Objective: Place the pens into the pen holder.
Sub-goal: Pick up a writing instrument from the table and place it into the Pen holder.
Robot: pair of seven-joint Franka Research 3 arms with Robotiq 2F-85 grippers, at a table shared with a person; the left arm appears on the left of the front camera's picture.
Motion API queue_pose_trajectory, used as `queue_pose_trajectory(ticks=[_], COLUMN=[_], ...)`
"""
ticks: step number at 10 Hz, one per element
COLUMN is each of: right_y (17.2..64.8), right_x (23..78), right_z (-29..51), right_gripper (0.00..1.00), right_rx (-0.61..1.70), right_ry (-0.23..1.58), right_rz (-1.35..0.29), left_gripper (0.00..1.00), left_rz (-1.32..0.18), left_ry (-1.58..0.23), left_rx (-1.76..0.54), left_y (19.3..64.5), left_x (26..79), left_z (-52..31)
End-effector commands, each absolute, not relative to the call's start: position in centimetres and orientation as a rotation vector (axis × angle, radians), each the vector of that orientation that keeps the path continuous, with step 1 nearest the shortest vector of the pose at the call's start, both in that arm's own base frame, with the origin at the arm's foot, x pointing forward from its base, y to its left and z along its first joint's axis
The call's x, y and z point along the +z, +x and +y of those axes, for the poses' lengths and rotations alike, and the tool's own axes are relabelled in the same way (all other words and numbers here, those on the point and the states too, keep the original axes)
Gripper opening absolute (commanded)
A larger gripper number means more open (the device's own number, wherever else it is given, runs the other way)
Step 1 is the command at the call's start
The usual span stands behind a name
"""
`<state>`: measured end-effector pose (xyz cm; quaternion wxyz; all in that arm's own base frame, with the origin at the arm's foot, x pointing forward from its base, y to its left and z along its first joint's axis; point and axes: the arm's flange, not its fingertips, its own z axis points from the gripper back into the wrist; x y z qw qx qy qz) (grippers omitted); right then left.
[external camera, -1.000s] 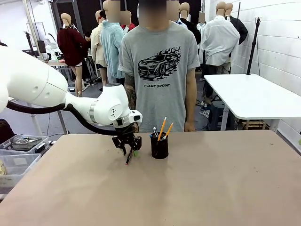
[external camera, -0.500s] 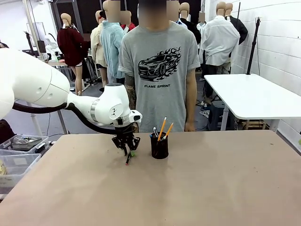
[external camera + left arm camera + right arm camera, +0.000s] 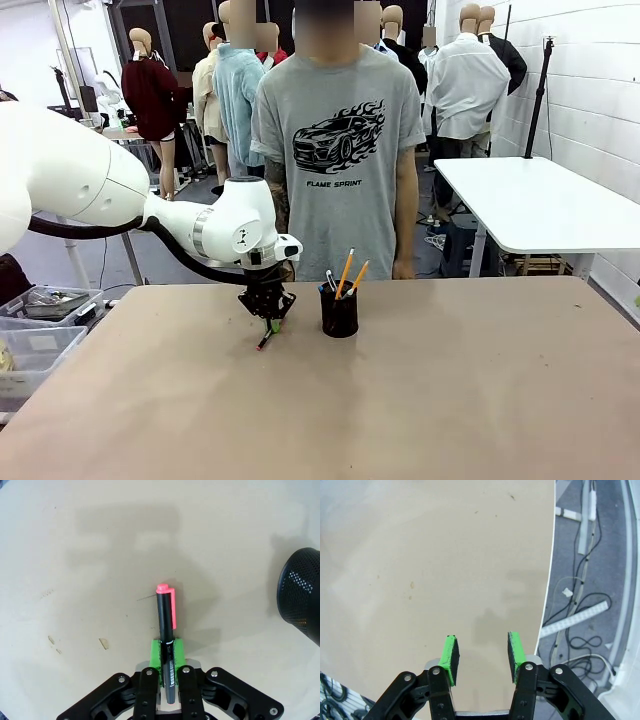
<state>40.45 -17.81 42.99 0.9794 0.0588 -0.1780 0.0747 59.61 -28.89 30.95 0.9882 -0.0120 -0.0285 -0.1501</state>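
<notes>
My left gripper (image 3: pixel 271 315) is shut on a black pen with a red cap (image 3: pixel 165 625), held just left of the pen holder (image 3: pixel 339 312); the pen's red end (image 3: pixel 263 343) points toward the near side of the table. The holder is a black mesh cup with two yellow-orange pencils (image 3: pixel 345 272) and another pen standing in it; its rim (image 3: pixel 302 600) shows at the right edge of the left wrist view. In the right wrist view my right gripper (image 3: pixel 481 654) is open over bare table near the table's edge, nothing between its green pads (image 3: pixel 451 653).
A person in a grey T-shirt (image 3: pixel 339 140) stands at the far side of the tan table (image 3: pixel 400 400), arms down. Clear bins (image 3: pixel 40 320) sit off the table's left. Cables (image 3: pixel 585 615) lie on the floor beyond the table edge.
My left gripper has closed on the black pen, which was between open fingers before, and is still low beside the holder.
</notes>
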Motion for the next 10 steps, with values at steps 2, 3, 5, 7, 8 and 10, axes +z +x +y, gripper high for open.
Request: queue_pose_trajectory(ticks=[2,3,5,7,8,10], right_y=[40.4,40.4,40.4,40.4,40.4,40.4], right_x=[42.9,42.9,42.9,42.9,42.9,42.9], right_z=[-17.9,-17.9,-17.9,-17.9,-17.9,-17.9], right_gripper=[0.51,0.51,0.51,0.51,0.51,0.51], right_rx=[0.156,0.156,0.156,0.156,0.156,0.156], right_ry=[0.109,0.109,0.109,0.109,0.109,0.109], right_rz=[-0.356,-0.356,-0.356,-0.356,-0.356,-0.356], left_gripper=[0.0,0.0,0.0,0.0,0.0,0.0], left_rz=[-0.083,-0.126,-0.23,-0.344,-0.406,-0.565], left_ry=[-0.07,-0.174,-0.29,-0.466,-0.554,-0.708], left_rx=[-0.319,-0.308,-0.335,-0.396,-0.466,-0.618], left_y=[58.2,57.5,55.8,53.7,52.6,51.9], left_x=[33.0,35.6,39.6,43.6,45.3,46.0], left_z=[-28.5,-28.0,-26.3,-24.3,-23.3,-22.9])
